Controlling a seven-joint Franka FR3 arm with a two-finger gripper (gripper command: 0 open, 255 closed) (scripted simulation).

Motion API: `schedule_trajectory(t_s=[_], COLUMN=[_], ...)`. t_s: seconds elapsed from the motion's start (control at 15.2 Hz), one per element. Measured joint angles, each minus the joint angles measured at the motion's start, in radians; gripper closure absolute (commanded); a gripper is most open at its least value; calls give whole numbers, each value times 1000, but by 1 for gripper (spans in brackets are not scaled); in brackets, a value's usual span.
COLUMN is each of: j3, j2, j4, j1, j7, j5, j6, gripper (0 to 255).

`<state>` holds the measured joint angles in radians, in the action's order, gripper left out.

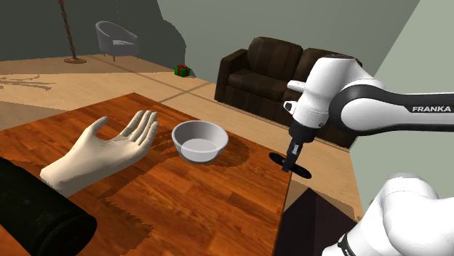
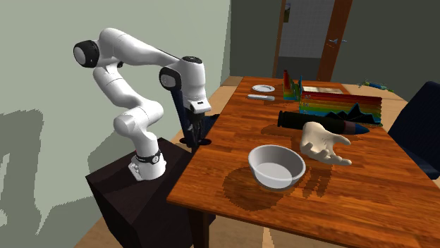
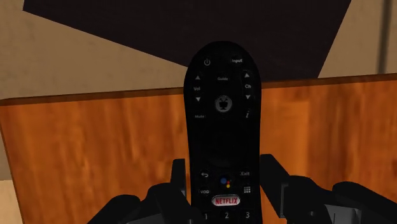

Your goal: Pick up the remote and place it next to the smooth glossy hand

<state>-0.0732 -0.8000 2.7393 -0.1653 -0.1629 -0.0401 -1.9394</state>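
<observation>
A black remote [image 3: 221,121] with a Netflix button sits between the two black fingers [image 3: 179,178] of my gripper [image 3: 224,184], which is shut on its lower end. In the shoulder view the gripper [image 1: 293,154] points down at the table's edge nearest the stand, with the remote [image 1: 291,166] flat beneath it and partly overhanging that edge. The second exterior view has the same grip [image 2: 194,135] at the table's left edge. A glossy cream hand [image 1: 102,153] [image 2: 321,143] lies palm up across the wooden table [image 1: 218,196], beyond a grey bowl [image 1: 198,140] [image 2: 276,165].
A long black object [image 1: 36,214] [image 2: 317,120] lies behind the hand's wrist. A colourful rack [image 2: 338,106], a small plate [image 2: 263,88] and a pen-like stick [image 2: 261,96] stand at the table's far end. The dark stand [image 2: 141,197] adjoins the table; a sofa [image 1: 269,73] is beyond.
</observation>
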Motion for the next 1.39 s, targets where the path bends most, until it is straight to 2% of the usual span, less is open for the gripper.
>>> schedule_trajectory(t_s=[1.06, 1.39], j3=[12, -66], j2=[-14, 106], j4=[-213, -304], j1=[6, -21], j7=[-4, 78], j5=[10, -34], j6=[227, 196], gripper=[255, 255])
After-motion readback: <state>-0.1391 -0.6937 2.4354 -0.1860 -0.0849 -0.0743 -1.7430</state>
